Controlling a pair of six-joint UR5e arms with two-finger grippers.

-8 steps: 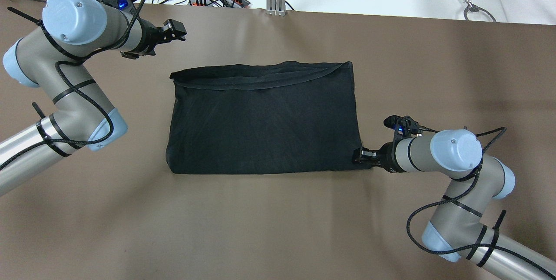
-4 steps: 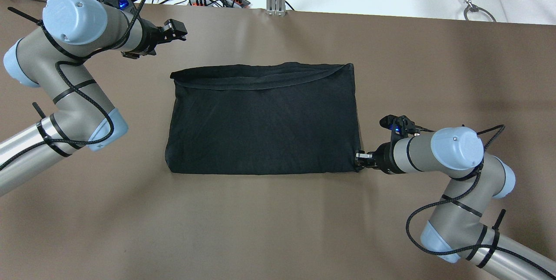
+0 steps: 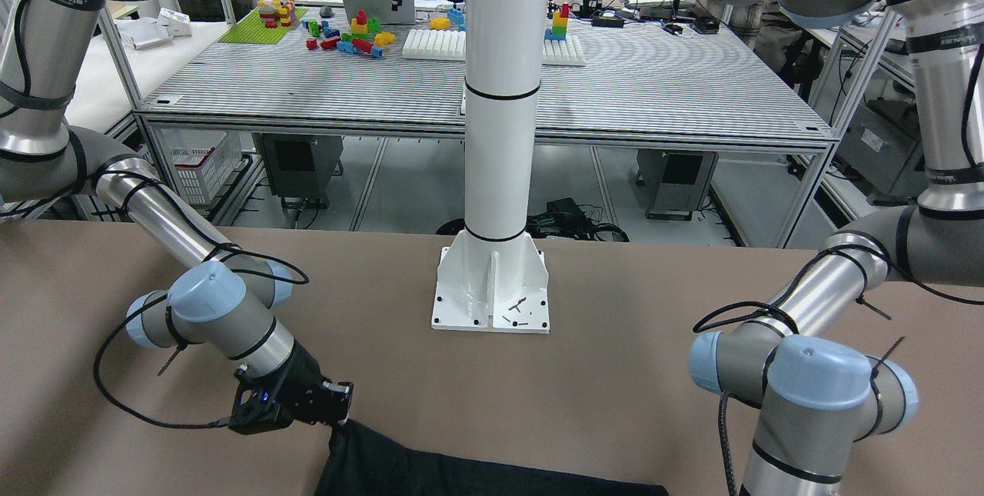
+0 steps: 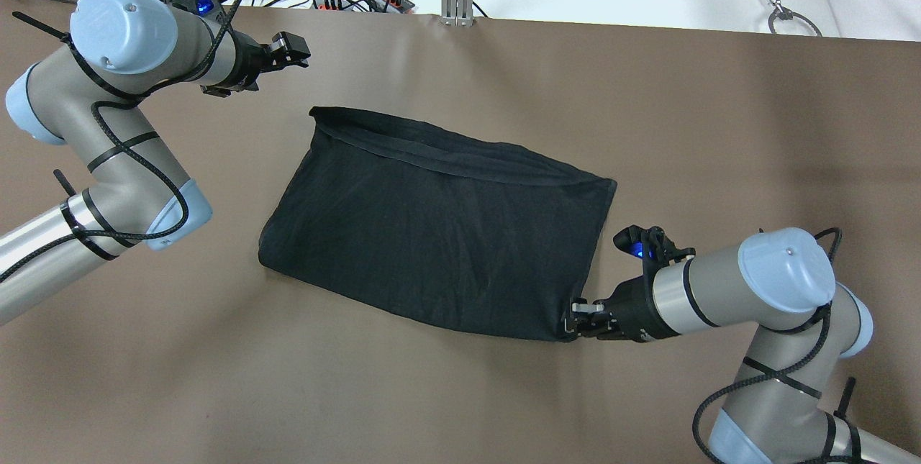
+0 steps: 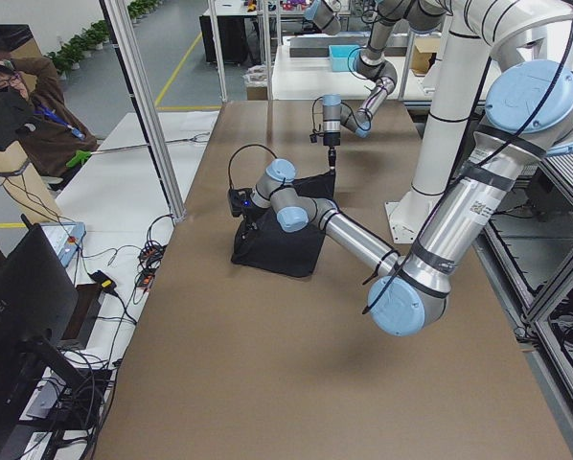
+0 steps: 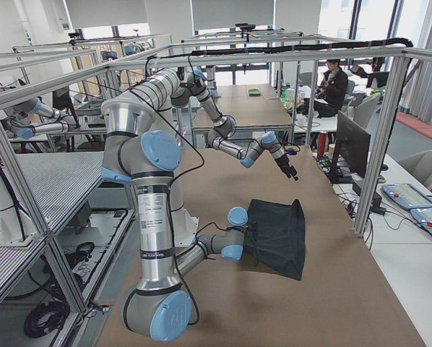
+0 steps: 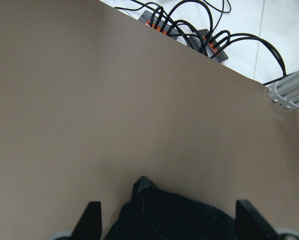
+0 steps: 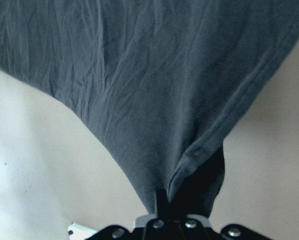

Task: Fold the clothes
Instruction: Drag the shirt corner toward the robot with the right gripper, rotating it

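While right end effector (image 4: 574, 318) pinches one corner of black cloth (image 4: 439, 234), left end effector (image 4: 297, 52) agape, empty.

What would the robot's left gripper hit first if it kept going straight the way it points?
Probably the bare brown table. The left gripper is open and tilts down; its wrist view shows tabletop ahead, with the corner of the black fabric cloth low between its fingers. Depth is unclear.

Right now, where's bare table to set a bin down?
Free: the near strip of table below the black cloth; the far-right area between cloth and far edge. Crowded: the cloth's near-right corner, pinched by the right gripper, and its far-left corner near the open left gripper.
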